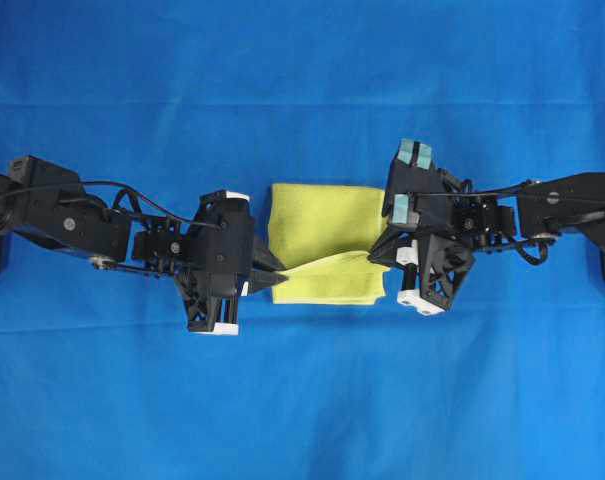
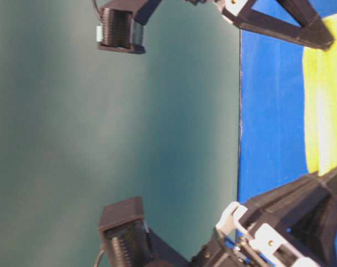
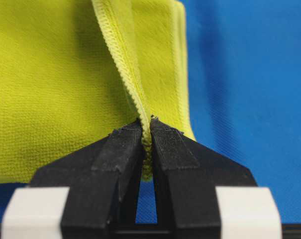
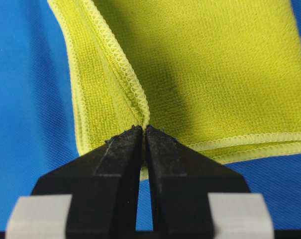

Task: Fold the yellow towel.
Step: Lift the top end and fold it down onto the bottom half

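The thin square yellow-green microfiber towel (image 1: 322, 235) with its paler stitched hem lies near the middle of the flat blue cloth-covered table (image 1: 302, 400), already doubled over, and everything else is best placed against it. At the towel's left edge the black left gripper (image 1: 278, 279) has its jaws pressed together on a pinch of hem, which the left wrist view shows standing up as a ridge between the fingertips (image 3: 128, 139); held this way, the upper layer can probably be carried across without dragging the layer beneath. A raised flap of towel runs from that grip toward the right edge. There the black right gripper (image 1: 380, 258) pinches the matching hem, its jaws closed on the fabric with the doubled edge visible just past the fingers (image 4: 162, 142), so both ends of one edge seem to be lifted together and kept level. The towel's far edge lies flat and free on the table. Bare blue cloth surrounds the towel on every side, leaving ample room to swing the edge either way.
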### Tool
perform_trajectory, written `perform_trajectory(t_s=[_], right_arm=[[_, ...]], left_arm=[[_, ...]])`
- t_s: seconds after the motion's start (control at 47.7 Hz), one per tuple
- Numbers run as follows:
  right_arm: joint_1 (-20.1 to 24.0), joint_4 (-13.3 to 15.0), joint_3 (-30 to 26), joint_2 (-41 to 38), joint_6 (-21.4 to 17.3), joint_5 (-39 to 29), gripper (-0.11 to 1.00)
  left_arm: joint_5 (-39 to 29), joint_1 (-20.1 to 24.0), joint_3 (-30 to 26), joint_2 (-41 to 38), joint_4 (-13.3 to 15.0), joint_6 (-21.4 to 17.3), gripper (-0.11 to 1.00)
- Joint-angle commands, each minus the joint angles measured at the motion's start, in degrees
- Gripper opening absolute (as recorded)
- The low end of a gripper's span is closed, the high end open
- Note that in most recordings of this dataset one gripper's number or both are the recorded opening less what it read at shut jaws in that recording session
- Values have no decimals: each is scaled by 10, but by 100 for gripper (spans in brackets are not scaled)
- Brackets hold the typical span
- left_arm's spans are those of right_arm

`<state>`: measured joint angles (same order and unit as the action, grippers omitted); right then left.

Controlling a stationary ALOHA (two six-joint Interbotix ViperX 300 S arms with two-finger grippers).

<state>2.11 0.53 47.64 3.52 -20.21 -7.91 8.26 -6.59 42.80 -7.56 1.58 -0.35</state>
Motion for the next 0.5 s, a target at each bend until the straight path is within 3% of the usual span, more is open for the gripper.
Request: perform_trajectory(t_s=[0.0, 0.482], right_arm=[[4, 0, -4, -4, -4, 4, 4], [18, 0, -5, -9, -11, 12, 4]], left_arm=[[11, -7, -1, -3, 1, 3, 4], [25, -11, -21, -26, 1, 4, 4]])
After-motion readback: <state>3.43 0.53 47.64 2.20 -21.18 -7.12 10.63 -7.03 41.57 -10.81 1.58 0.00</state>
